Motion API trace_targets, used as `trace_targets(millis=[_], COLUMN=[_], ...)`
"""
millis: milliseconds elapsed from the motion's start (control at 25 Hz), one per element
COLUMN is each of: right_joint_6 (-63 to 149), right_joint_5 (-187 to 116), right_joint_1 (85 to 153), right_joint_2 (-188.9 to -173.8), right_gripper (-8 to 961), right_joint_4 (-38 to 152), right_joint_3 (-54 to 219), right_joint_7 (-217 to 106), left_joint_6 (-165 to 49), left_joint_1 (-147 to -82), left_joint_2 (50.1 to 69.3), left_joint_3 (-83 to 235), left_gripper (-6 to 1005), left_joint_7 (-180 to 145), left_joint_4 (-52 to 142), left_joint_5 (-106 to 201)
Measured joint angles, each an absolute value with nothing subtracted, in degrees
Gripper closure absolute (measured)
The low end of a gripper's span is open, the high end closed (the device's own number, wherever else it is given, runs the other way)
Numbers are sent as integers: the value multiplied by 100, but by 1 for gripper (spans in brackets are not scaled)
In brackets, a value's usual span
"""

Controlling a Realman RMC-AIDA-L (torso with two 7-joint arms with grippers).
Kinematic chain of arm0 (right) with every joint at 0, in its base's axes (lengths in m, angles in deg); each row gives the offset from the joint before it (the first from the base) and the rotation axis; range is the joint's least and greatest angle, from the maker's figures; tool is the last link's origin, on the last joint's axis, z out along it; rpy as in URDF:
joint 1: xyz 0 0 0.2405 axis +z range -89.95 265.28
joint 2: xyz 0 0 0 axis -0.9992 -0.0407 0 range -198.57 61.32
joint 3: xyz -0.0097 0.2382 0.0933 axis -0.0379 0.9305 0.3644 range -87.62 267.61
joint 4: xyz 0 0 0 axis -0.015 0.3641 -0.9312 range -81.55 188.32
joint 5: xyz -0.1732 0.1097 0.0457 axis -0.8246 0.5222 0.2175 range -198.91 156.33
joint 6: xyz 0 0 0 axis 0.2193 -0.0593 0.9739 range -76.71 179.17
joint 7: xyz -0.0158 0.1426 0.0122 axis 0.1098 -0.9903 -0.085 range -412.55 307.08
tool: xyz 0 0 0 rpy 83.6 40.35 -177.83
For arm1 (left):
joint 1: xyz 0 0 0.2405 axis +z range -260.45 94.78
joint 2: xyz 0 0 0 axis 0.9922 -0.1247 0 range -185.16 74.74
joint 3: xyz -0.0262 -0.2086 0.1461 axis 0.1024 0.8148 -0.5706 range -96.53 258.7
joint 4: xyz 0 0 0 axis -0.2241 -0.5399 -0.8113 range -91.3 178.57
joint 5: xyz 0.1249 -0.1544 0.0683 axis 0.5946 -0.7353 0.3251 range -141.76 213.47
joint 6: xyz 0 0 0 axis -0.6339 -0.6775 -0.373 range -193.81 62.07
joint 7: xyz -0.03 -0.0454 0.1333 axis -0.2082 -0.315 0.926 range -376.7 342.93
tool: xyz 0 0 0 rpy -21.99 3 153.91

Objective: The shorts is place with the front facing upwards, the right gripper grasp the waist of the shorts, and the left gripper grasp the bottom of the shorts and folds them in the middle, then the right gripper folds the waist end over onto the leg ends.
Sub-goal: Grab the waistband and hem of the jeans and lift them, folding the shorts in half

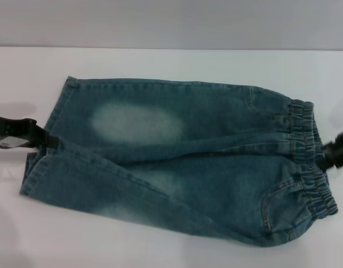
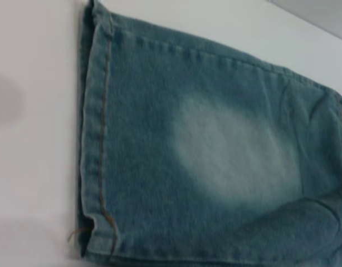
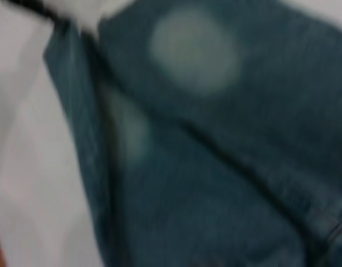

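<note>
Jaws on both sides sit right at the cloth, the left pair clenched on denim, but whether the right pair is clenched or released cannot be told. The left gripper [image 1: 48, 139] reaches in low from the left edge of the worktop [image 1: 160, 61], its dark tip meeting the bottom of the shorts [image 1: 46, 142] where the two hems come together. The right gripper [image 1: 328, 153] comes in from the right edge, level with the middle of the waist [image 1: 308, 156], its puckered elastic band bunched there.

The shorts [image 1: 177, 162] lie flat across the worktop, leg ends to the robot's left, waist to its right; the pale faded patch [image 1: 138, 123] marks the farther leg. In the left wrist view the hem stitching [image 2: 103, 139] runs straight, with a loose thread at its corner.

Risk, as a judgement: if either grip catches only the top layer, lifting could peel that layer away and leave the fold skewed. Uneven lifting between the two arms could twist the legs, which already overlap at a slant.

Both arms slant downward, close to the worktop.
</note>
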State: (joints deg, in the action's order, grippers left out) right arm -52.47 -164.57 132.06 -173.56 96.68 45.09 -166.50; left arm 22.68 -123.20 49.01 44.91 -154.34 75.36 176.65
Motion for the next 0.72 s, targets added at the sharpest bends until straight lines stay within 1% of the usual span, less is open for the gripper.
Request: trace_targets(millis=[320, 520, 720], right_joint_6=[-5302, -5202, -5050], right_joint_5=[-17101, -17658, -18137], right_joint_1=[13205, 13259, 13325], right_joint_2=[-17466, -17618, -17827], right_gripper=[452, 452, 451], right_joint_4=[9664, 9657, 9645], right_joint_3=[4005, 4001, 3997], right_joint_7=[-16624, -16622, -16620], left_joint_6=[2128, 2060, 2041], left_joint_1=[-12366, -12393, -12411], left_joint_2=[4915, 4931, 4937], left_joint_3=[4507, 4507, 4505], left_gripper=[938, 936, 933], left_joint_7=[-15434, -15436, -15445], left_joint_4=[7536, 7536, 7536], left_joint_5=[17660, 17653, 17640])
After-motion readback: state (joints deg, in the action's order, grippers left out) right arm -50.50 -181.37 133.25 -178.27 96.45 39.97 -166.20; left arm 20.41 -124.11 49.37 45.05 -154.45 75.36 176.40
